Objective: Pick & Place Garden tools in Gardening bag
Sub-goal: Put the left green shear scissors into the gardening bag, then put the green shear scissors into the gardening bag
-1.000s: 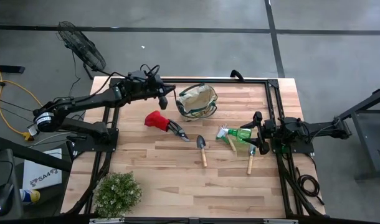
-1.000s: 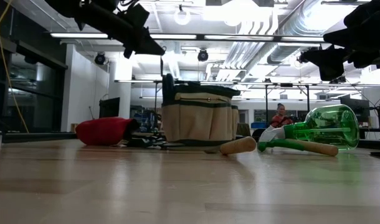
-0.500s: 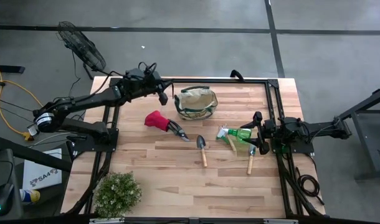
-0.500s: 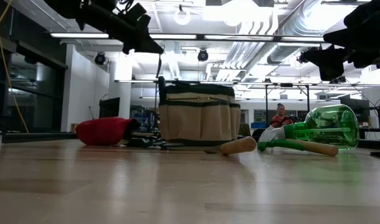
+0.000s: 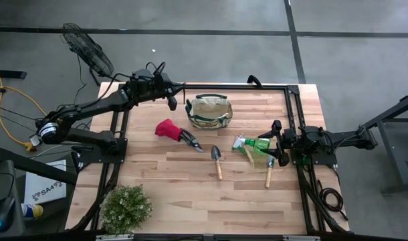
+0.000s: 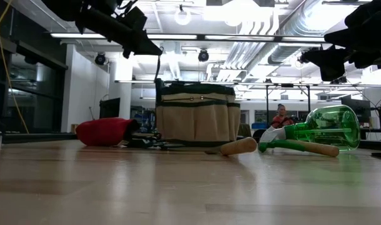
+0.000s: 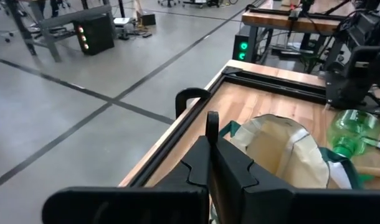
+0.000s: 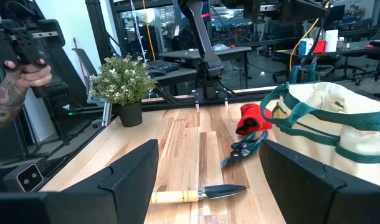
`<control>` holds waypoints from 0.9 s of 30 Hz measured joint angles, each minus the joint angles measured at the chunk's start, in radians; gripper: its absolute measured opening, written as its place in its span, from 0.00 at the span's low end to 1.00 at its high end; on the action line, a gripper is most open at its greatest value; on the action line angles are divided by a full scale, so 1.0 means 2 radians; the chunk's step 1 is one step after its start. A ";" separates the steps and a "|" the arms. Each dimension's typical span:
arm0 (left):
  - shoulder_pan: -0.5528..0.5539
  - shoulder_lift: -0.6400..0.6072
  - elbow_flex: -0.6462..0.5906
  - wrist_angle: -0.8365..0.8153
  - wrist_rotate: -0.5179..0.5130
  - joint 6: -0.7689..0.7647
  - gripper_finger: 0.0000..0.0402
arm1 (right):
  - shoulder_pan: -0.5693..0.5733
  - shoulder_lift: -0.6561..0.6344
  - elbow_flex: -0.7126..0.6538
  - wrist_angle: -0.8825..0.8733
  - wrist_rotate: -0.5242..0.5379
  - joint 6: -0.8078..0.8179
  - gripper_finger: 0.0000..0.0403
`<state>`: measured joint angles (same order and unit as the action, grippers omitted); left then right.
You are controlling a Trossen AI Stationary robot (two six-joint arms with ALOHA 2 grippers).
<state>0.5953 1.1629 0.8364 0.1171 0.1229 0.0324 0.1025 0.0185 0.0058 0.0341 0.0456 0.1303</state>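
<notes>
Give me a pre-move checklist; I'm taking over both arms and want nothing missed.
1. Left gripper shut on the handle: ok.
2. Bag upright, mouth open: ok.
3. Right gripper open and empty, above the sprayer: ok.
4. Shears, trowel and sprayer in the bag: not ok, all lie on the table.
5. Bag bottom free of tools: ok.

Beige bag (image 5: pixel 211 112) upright at table's far edge; shears (image 5: pixel 176 132), trowel (image 5: pixel 217 161), sprayer (image 5: pixel 256 144) lie nearer.
</notes>
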 joint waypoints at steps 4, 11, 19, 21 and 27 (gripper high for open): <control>0.000 0.000 0.000 0.000 -0.004 -0.013 0.10 | 0.000 0.000 0.000 0.000 0.000 0.000 0.67; 0.000 0.000 0.000 0.000 0.003 -0.009 0.41 | 0.000 0.000 0.000 0.000 0.000 0.000 0.67; 0.000 -0.023 0.000 0.004 0.056 -0.006 0.69 | 0.000 0.000 0.000 0.000 0.000 0.000 0.67; -0.001 -0.031 0.000 -0.005 0.088 0.003 0.70 | 0.000 0.000 0.000 0.000 0.000 0.000 0.67; -0.037 -0.051 0.000 -0.080 0.113 0.080 0.64 | 0.000 0.000 0.000 0.000 0.000 0.000 0.67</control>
<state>0.5220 1.0615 0.8368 -0.0433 0.3496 0.1920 0.1024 0.0185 0.0058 0.0341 0.0458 0.1303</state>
